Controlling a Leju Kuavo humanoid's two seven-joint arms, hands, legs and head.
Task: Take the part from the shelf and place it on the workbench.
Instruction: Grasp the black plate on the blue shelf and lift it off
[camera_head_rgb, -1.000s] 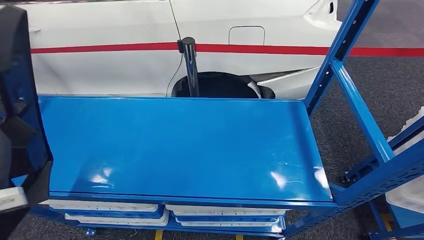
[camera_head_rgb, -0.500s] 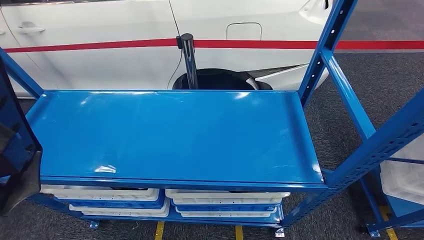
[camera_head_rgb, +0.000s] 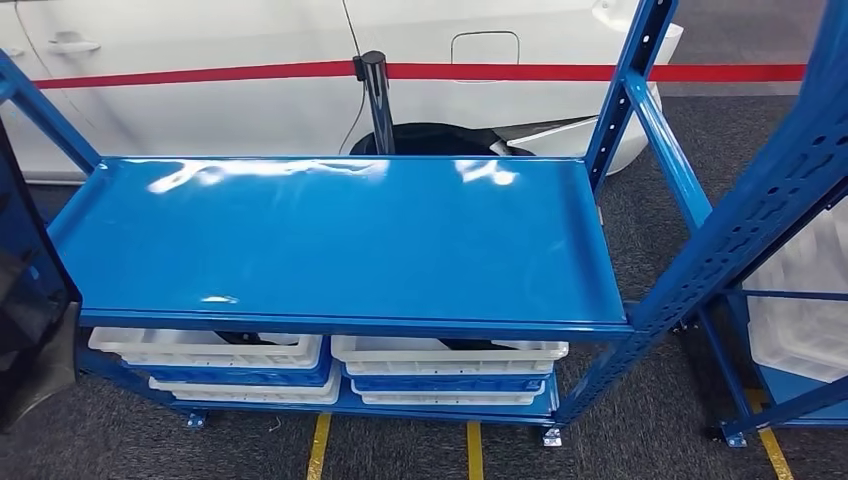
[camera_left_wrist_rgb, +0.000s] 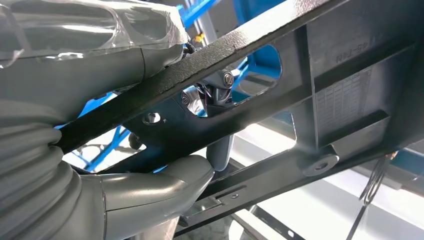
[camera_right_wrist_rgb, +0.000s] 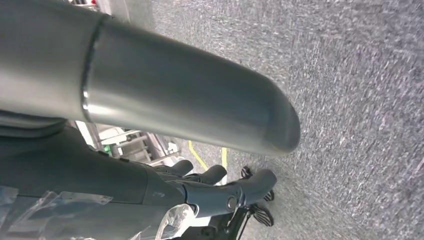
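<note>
A black moulded plastic part (camera_head_rgb: 28, 340) with ribs and holes stands at the far left edge of the head view, beside the blue shelf (camera_head_rgb: 340, 240). In the left wrist view my left hand (camera_left_wrist_rgb: 125, 190) grips this part (camera_left_wrist_rgb: 320, 75), the thumb under one bar and the fingers through an opening. My right hand (camera_right_wrist_rgb: 220, 187) hangs over grey carpet, its fingers apart and holding nothing. The shelf's top board is bare.
White trays (camera_head_rgb: 210, 350) (camera_head_rgb: 450, 352) sit on the shelf's lower levels. Behind it stand a white car (camera_head_rgb: 220, 90), a black post (camera_head_rgb: 376, 90) and a red belt. A second blue rack (camera_head_rgb: 790, 200) with white trays is at the right. Yellow lines mark the floor.
The whole picture has shifted: the camera has drawn back from the shelf, so more floor and the lower trays show. The black part takes up less of the left edge.
</note>
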